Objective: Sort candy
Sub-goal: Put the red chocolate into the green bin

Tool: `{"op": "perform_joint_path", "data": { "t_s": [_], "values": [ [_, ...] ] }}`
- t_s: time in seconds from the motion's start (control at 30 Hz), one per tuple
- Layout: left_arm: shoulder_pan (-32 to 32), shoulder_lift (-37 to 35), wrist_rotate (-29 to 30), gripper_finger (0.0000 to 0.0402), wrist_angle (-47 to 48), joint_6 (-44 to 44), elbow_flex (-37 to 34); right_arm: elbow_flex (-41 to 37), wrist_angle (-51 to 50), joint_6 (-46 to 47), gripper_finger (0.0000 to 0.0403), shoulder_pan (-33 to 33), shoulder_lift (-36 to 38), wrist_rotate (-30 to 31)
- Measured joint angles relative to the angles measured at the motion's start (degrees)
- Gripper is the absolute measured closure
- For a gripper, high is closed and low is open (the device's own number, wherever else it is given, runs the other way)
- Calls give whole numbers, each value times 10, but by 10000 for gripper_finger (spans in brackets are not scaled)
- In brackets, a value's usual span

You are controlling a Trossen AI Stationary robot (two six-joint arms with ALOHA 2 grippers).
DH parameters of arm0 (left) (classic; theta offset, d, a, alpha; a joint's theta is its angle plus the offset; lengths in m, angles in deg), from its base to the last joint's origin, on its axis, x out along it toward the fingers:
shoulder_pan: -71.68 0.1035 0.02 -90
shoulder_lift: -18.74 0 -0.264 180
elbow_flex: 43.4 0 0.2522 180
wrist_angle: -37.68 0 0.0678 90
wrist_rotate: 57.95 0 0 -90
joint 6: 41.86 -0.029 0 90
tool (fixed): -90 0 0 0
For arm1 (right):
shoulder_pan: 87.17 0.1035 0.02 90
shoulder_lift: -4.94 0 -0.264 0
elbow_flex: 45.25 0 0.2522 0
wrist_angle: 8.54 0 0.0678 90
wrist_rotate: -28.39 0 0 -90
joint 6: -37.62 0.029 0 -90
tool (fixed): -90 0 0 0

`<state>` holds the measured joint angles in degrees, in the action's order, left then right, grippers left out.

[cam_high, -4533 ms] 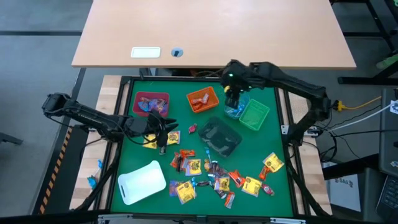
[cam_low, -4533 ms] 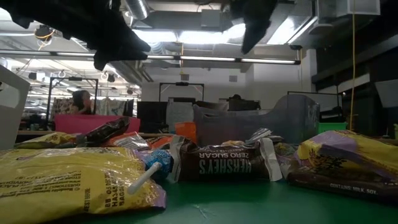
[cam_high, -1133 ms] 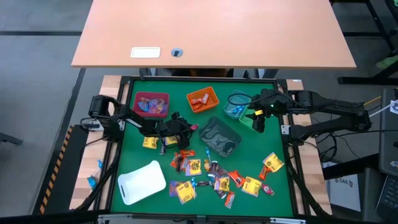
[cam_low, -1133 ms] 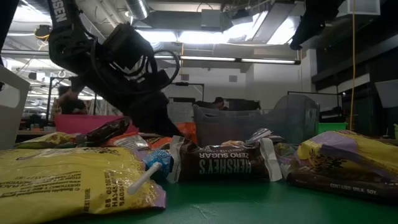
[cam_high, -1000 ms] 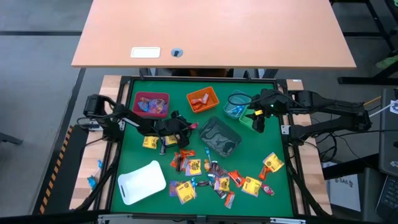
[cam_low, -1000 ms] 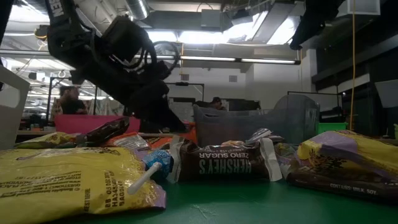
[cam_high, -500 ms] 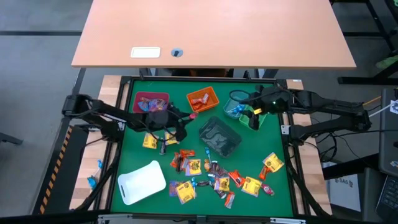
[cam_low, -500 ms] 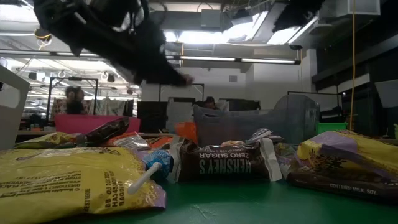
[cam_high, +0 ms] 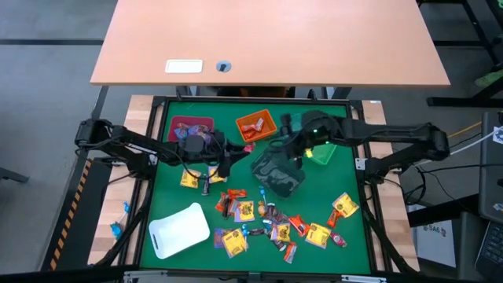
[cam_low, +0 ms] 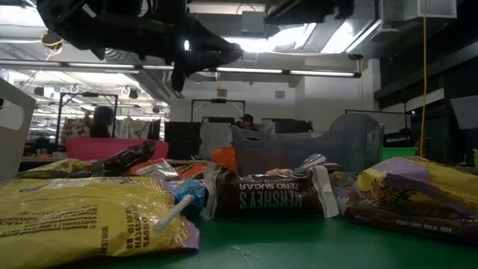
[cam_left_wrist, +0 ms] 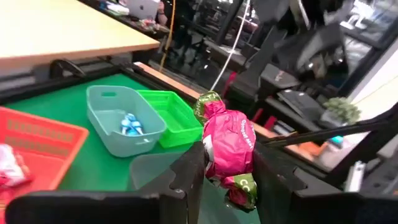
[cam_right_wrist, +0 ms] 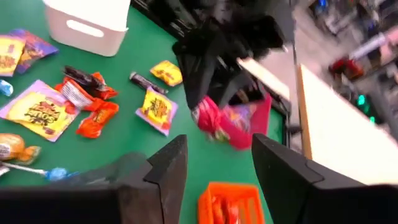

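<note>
Nearest the front edge of the green mat point(cam_high: 169, 200), the loose candy point(cam_high: 271, 224) lies scattered in a band: yellow, orange-red, purple and dark brown packets, with a white bin point(cam_high: 179, 229) upright just beside them at the left. In the low view a big yellow packet point(cam_low: 86, 213) sits closest, then a brown Hershey's bar point(cam_low: 272, 198) and a purple-and-yellow packet point(cam_low: 422, 190).

Farther in, two yellow packets point(cam_high: 189, 180) lie apart from the pile, near the left arm. Above them the left gripper point(cam_high: 226, 153) hangs over the mat, between the pink bin point(cam_high: 189, 130) and the grey bin point(cam_high: 277, 174). Its jaws are clamped on a pink wrapped sweet point(cam_left_wrist: 227, 144), which stands up between the fingers point(cam_left_wrist: 186, 177) in the left wrist view; the same sweet shows pink at the gripper's tip from above.

The right gripper point(cam_high: 292, 145) reaches in from the other side, over the grey bin's far edge and near the left gripper. Its fingers point(cam_right_wrist: 165, 165) stand apart with nothing between them.

Along the far side sit the pink bin, the orange bin point(cam_high: 255, 126) holding orange-red sweets, the pale blue bin point(cam_left_wrist: 118, 118) with blue sweets, and the green bin point(cam_high: 324, 152). Beyond the mat is a bare wooden tabletop point(cam_high: 267, 39).
</note>
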<state>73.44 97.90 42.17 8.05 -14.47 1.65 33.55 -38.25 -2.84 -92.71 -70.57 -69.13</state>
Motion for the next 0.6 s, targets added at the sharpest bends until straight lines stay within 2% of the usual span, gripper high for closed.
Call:
{"op": "perform_joint_path", "data": {
  "t_s": [0.37,0.6],
  "values": [
    [0,0,-9,299,1,41,0,0,80,-92,224,0,-80,-6],
    [0,0,-9,299,1,41,0,0,138,-99,224,0,-112,-11]
  ]
}}
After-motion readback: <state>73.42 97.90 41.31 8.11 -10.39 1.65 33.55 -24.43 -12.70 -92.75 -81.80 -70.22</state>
